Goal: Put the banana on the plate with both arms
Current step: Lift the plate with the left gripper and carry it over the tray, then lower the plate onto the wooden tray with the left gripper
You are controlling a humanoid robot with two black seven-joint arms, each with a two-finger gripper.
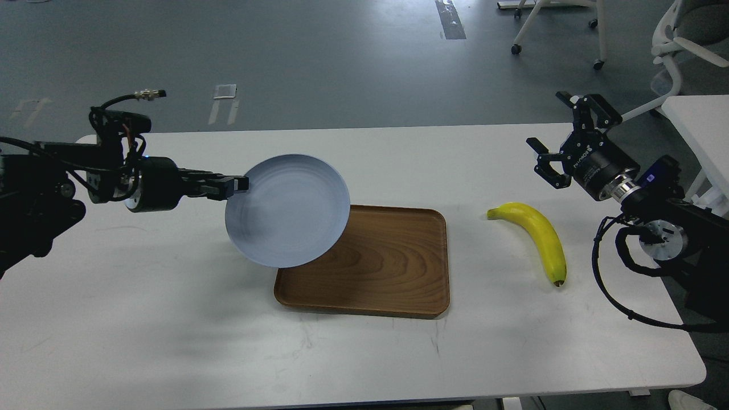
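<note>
Our left arm (85, 179) reaches in level from the left edge, its forearm horizontal above the white table (171, 319). Our left gripper (239, 184) is clamped on the left rim of the plate (287, 210), holding it off the table and tilted steeply, its face turned toward the view. The plate's lower right edge overlaps the left part of the wooden tray (387, 267) in the view; we cannot tell whether the two touch.

Our right arm (655, 216) enters from the right edge, raised, its wrist angled up and to the left. Our right gripper (555, 136) stands with its fingers spread wide and holds nothing.

The banana (538, 236) lies flat on the table to the right of the tray, apart from it, stem toward the far left, dark tip toward us. It sits below the right gripper, clear of it.
</note>
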